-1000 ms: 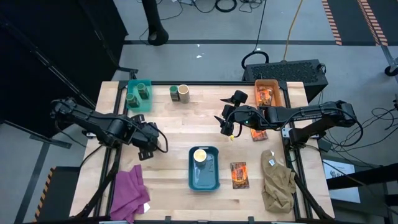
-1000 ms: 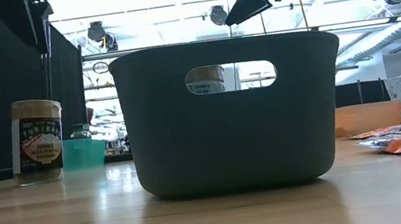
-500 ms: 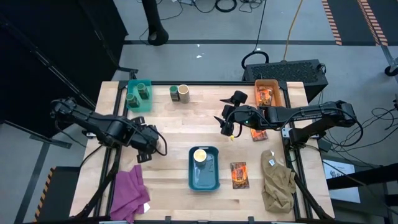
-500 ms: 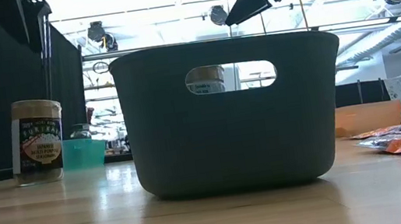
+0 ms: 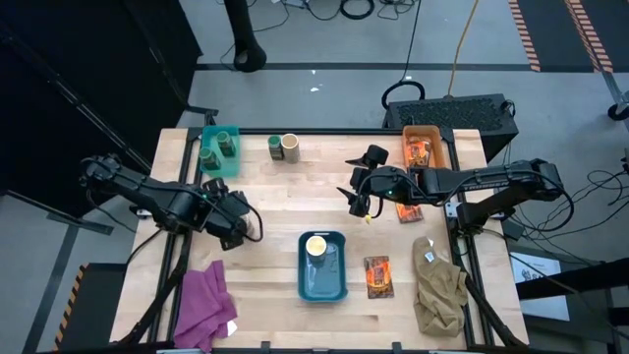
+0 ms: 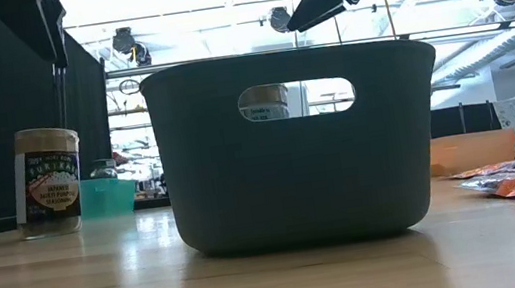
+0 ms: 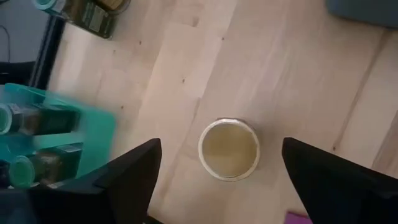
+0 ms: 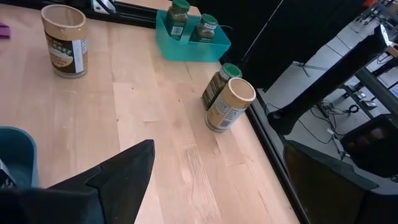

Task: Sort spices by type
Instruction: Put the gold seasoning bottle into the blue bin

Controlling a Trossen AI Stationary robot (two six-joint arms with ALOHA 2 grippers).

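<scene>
A cream-topped spice jar [image 7: 229, 149] stands upright on the wood near the left edge, also in the low view [image 6: 49, 181]. My left gripper [image 5: 232, 224] hovers open above it, a finger on either side and clear of it. Another cream-topped jar [image 5: 316, 246] stands in the blue bin [image 5: 324, 285]. Two green jars are in the teal bin [image 5: 218, 150]. A green jar [image 8: 216, 87] and a cream-topped jar [image 8: 231, 102] stand together at the far edge. Orange packets lie in the orange bin [image 5: 426, 149] and on the table [image 5: 376, 276]. My right gripper [image 5: 358, 200] hangs open and holds nothing.
A purple cloth [image 5: 203, 305] lies at the near left corner and a khaki cloth [image 5: 439, 285] at the near right. A third packet [image 5: 408, 211] lies partly under my right arm. Bare wood lies between the teal bin and the blue bin.
My left gripper has turned a little over the cream-topped jar, and about as much of it shows at the top left of the low view as before. The jar stands where it was.
</scene>
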